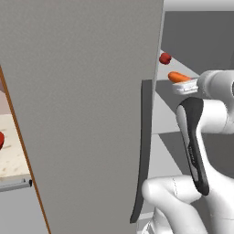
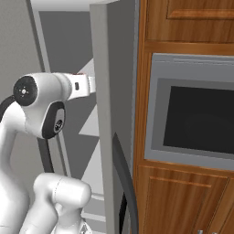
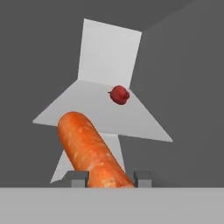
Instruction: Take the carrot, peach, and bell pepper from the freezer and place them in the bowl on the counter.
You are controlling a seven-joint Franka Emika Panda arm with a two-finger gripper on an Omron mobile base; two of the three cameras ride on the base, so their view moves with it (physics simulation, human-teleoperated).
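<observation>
The grey freezer (image 1: 82, 114) stands with its door swung open, and my arm reaches into it. Between the fingertips (image 3: 78, 178) of my gripper (image 3: 111, 178) lies the orange carrot (image 3: 87, 148), with the jaws shut on its thick end. From the left base view the carrot (image 1: 178, 77) pokes out past the white hand. Further in, the small red bell pepper (image 3: 119, 95) rests on a white shelf (image 3: 87, 109); it is also seen as bell pepper (image 1: 165, 58). A sliver of the red bowl (image 1: 1, 139) sits on the beige counter (image 1: 11, 157). The peach is out of view.
The open door with its dark bar handle (image 1: 145, 146) stands close to the arm's left. Brown wooden cabinets (image 2: 183, 201) and a built-in oven (image 2: 192, 119) flank the freezer on the right. A lower white shelf (image 3: 113, 153) lies under the carrot.
</observation>
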